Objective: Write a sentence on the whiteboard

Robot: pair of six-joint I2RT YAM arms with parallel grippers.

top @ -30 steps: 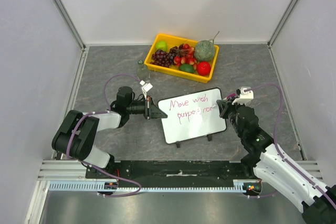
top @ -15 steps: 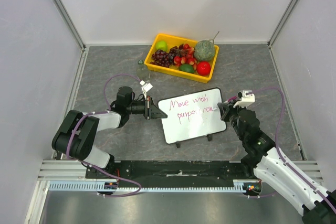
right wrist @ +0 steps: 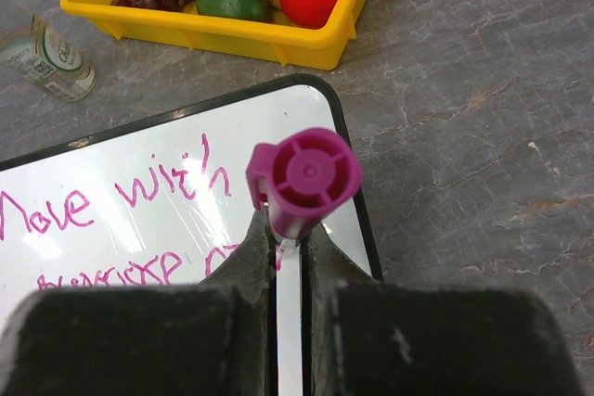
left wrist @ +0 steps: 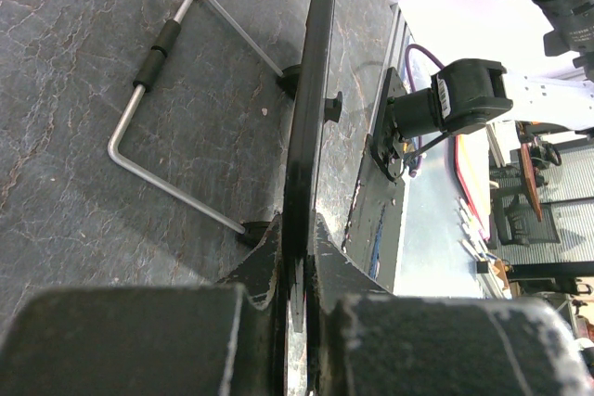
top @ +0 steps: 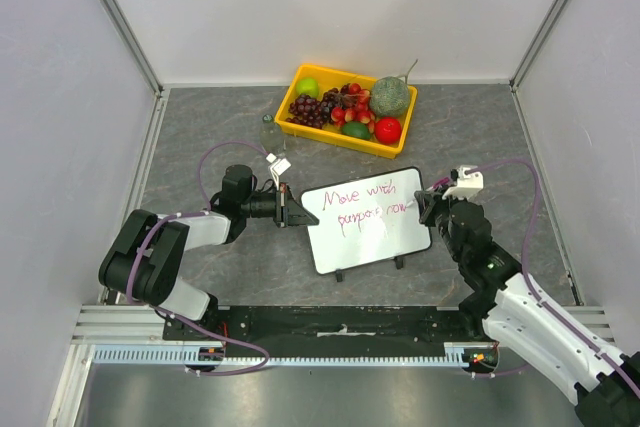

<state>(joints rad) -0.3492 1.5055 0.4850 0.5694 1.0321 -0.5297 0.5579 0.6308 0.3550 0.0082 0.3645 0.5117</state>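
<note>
Small glossy white whiteboard with thin black rim (top: 372, 237) is standing mid-worktop on grey marbled worktop (top: 200, 127), near yellow plastic fruit tray (top: 330, 137). Left pincer (top: 290, 215) is clamping the board's left edge. Right pincer (top: 426, 209) is gripping a magenta marker (right wrist: 303, 178) over the board's right side, beside the lower line of the magenta handwritten sentence (top: 362, 201).

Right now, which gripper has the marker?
The right gripper: it is shut on the magenta marker near the right end of the whiteboard. The left gripper only clamps its left rim.
</note>
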